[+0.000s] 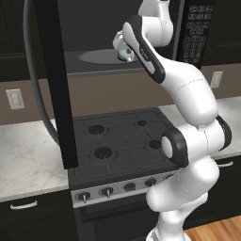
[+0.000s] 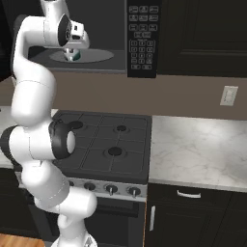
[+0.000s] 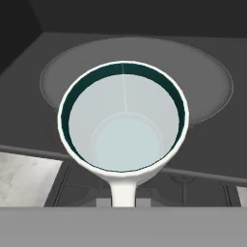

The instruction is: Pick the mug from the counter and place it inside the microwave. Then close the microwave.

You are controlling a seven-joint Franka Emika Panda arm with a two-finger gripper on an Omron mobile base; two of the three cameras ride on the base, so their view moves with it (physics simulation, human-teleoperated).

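**Desk:** What sits at the left of the left base view?

**Photographer:** The microwave door (image 1: 59, 89) hangs wide open, its curved grey handle (image 1: 36, 89) facing the room, above a stretch of marbled counter (image 1: 28, 160). Moving right, the black gas stovetop (image 1: 120, 141) lies below the open microwave (image 1: 94, 28), where the round grey turntable (image 1: 101, 57) shows.

**Desk:** And the mug?

**Photographer:** The mug (image 3: 123, 118) hangs at the mouth of the cavity, over the near edge of the turntable (image 3: 207, 82). The hand view looks straight down into it, handle toward the camera. Whether it touches the tray cannot be told.

**Desk:** The pincer?

**Photographer:** The gripper (image 2: 73, 52) is clamped on the mug (image 2: 74, 56), apparently at its handle side. Farther right stand the keypad (image 2: 143, 36) and a wall outlet (image 2: 228, 95).
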